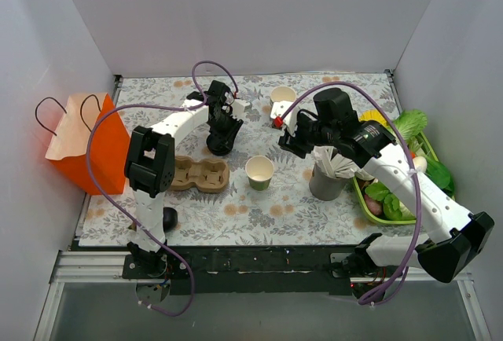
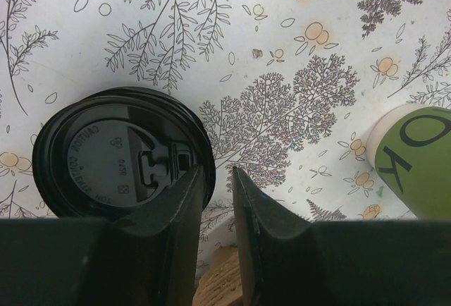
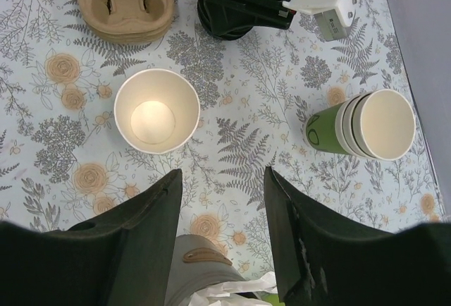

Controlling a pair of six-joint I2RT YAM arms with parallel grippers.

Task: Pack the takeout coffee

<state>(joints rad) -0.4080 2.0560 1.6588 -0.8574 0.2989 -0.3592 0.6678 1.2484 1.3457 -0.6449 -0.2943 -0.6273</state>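
Note:
No cup with a lid on it shows in any view. A black plastic lid (image 2: 116, 154) lies on the flowered cloth, also in the top view (image 1: 218, 148). My left gripper (image 2: 216, 172) hangs just over the lid's right rim with its jaws narrowly parted and nothing held; it also shows in the top view (image 1: 222, 137). A single lidless green cup (image 1: 259, 172) stands open at mid-table, also in the right wrist view (image 3: 156, 111). My right gripper (image 3: 223, 173) is partly open and empty above the cloth between that cup and the stack, also in the top view (image 1: 289, 143).
A stack of lidless cups (image 3: 359, 124) stands at the back. A cardboard cup carrier (image 1: 200, 174) lies left of the single cup. An orange paper bag (image 1: 82, 144) stands far left. A grey holder with napkins (image 1: 326, 181) and a green tray of vegetables (image 1: 385, 217) sit right.

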